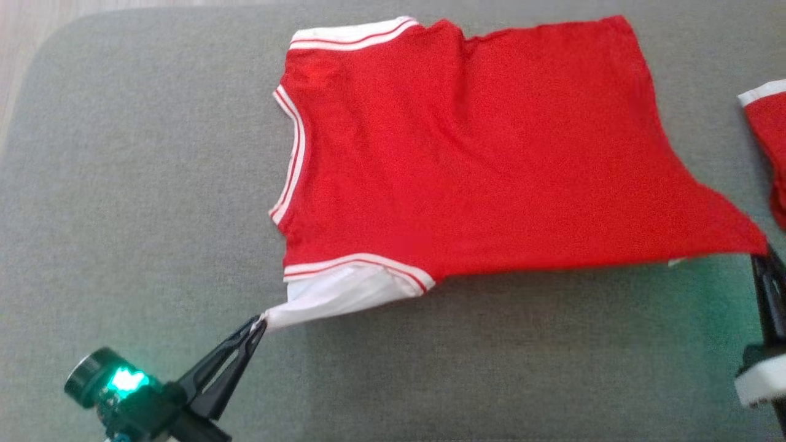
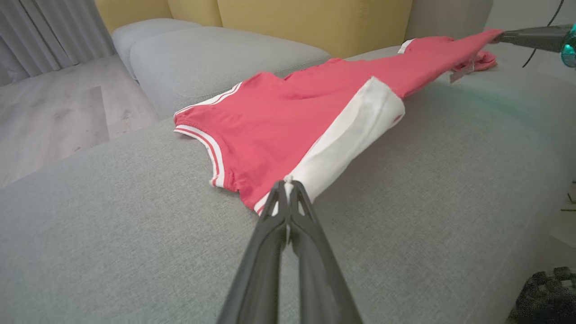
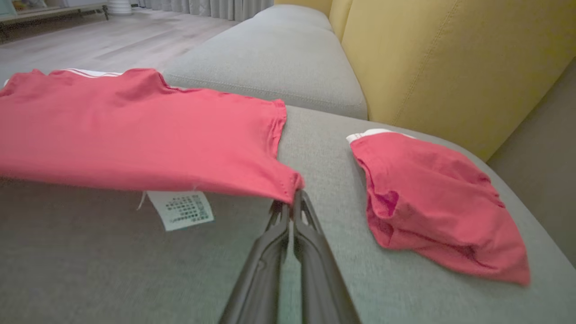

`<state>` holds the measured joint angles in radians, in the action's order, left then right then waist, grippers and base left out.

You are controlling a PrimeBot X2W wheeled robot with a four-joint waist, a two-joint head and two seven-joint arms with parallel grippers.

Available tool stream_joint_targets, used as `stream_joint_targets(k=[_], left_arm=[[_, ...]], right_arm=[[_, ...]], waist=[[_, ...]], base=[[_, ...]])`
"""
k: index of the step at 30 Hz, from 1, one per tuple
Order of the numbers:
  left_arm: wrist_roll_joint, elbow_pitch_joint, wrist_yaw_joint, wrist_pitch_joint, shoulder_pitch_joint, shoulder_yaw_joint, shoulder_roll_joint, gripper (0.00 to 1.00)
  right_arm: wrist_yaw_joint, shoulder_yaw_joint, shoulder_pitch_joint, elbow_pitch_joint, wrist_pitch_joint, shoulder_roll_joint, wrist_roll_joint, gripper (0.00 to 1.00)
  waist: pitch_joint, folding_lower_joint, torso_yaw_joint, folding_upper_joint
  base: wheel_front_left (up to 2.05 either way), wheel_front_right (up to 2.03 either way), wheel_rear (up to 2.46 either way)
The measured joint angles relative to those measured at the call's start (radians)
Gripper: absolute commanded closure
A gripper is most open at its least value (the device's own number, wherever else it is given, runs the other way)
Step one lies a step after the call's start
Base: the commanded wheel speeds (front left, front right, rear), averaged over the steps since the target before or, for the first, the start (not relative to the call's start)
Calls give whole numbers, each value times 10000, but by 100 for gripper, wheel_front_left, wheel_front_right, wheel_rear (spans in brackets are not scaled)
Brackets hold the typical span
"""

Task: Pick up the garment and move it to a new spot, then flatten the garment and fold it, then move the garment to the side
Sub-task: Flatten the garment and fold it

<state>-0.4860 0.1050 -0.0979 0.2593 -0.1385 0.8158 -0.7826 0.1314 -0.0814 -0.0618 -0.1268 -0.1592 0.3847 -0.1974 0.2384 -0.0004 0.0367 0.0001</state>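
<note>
Left pincer (image 1: 261, 323) and right pincer (image 1: 762, 250) clamped on red garment's (image 1: 479, 153) corners.
Right wrist view shows its care label (image 3: 182, 209) lower left, another red cloth (image 3: 432, 198) right.

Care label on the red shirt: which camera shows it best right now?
The right wrist view: the care label hangs under the red shirt, close enough to show its printed grid. In the head view it is a pale sliver at the hem; in the left wrist view, a small distant tab.
</note>
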Motion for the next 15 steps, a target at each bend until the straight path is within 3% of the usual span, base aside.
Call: stream_joint_targets(k=[6,10,15], left_arm=[[-232,364,-56,0,187,-127,-163,100],[-222,178,305,-134,-515,-130,12,100],[88,-734,1028,-303,-2575,-138,616,100]], right_arm=[[0,-351,-715,794,677,-286,-8,100],[0,-393,-411,690,1003,-280,-50,100],[0,-201,976,161,1398,-209,-46,100]], waist=[[49,2,-53,0],[277,3,43,0],[724,5,139,-1]], base=[[0,0,0],[0,0,0],[0,0,0]])
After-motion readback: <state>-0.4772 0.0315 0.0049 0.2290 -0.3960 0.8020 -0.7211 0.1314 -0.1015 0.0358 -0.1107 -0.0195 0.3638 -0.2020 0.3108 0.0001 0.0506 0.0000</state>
